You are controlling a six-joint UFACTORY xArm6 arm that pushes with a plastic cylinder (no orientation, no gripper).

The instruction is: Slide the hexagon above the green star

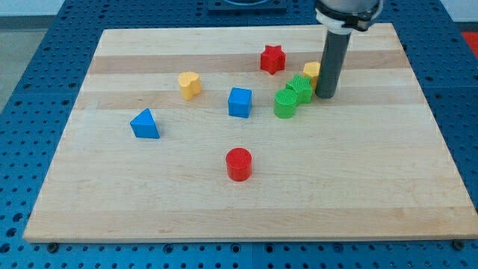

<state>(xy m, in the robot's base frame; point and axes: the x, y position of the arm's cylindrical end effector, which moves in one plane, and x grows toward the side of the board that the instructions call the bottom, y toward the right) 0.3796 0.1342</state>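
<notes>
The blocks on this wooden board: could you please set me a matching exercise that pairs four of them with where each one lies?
Column one:
1. red star
2. blue triangle
3. red cylinder
4. yellow hexagon

Column two:
A. nearest the view's bottom, near the board's middle
B. right beside my tip, partly hidden behind the rod
C. farthest toward the view's left
D. toward the view's top, up and left of the green star

Pairs: 1-D, 2-C, 3-A, 4-B.
</notes>
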